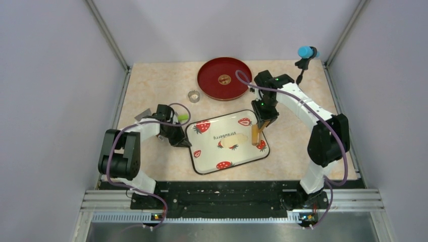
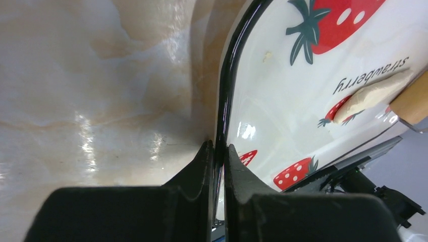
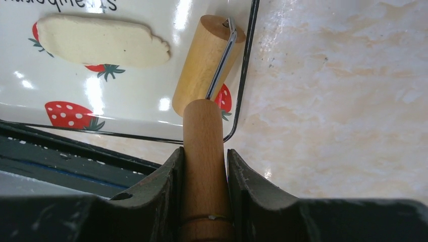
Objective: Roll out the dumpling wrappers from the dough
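Trouble first. Could miss the dough (image 3: pixel 101 43) and roll on bare tray, with the roller (image 3: pixel 204 65) sitting off to one side of it, close to the tray's edge. Could press too hard and squash the soft dough too thin, or tear it. Could shove the strawberry tray (image 2: pixel 224 101) sideways across the table (image 2: pixel 101 101) with a slipping pinch on its rim (smooth and shiny, so maybe slippery). Could tip the drum up on one end, leaving the dough thick on one side and thin on the other.

Now the hands. Right gripper (image 3: pixel 203 154) shut snug around the roller's wooden handle, one finger on each side. Left gripper (image 2: pixel 218 146) squeezed nearly closed on the tray's black rim, holding the tray in place.

Dough: a flat, pale oval lying on the tray, ahead of the right gripper and off to its left, just beside the drum and seeming not to touch it. Far to the right of the left gripper, well apart from its fingers. No round dumpling wrappers to see yet.
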Controlling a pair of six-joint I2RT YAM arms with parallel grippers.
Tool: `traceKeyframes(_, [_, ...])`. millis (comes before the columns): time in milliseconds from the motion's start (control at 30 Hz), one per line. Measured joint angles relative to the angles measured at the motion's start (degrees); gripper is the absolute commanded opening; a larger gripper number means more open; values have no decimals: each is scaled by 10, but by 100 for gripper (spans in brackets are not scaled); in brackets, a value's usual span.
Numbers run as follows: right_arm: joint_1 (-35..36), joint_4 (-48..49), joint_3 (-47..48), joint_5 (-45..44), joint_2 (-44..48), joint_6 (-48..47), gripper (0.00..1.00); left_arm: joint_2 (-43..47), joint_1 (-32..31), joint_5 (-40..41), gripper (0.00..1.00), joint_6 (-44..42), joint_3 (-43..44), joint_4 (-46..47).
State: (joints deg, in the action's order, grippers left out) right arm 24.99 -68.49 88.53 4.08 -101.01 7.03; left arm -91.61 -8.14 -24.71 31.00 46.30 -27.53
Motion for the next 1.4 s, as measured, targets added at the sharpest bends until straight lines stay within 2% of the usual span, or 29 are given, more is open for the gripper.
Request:
traceKeyframes(67, [0,-2,5,-7,0,-10,0,8,-1,-13,13,11,-14,7])
traceKeyframes(167, [0,2,13,-13,0,-23,0,19,-6,-21,47,16,-24,3])
traceKeyframes(200, [0,6,16,-14,0,-26,0,25,-8,-19,55,12,-25,-8])
traceKeyframes(267, [-1,17,22,-12,0,-33,0,33,-9,-15,62,-1,-24,-20])
traceKeyframes(433, [-2,43,31,23,12,-39,0,40,-8,10,67,-61,28,-79])
traceKeyframes(600, [-2,57,46,67,35,-38,0,-14,9,14,67,-132,126,-103])
traceKeyframes(900, [-4,63,47,109,60,-35,0,-188,22,-28,65,-242,279,-143])
traceKeyframes(1133, [-8,63,47,124,60,-30,0,-232,21,-80,59,-292,330,-165])
traceKeyframes(1233, [-8,63,47,128,60,-29,0,-233,15,-83,47,-302,330,-167])
traceKeyframes(1400, [-8,63,47,129,60,-27,0,-226,-6,-79,15,-295,298,-148])
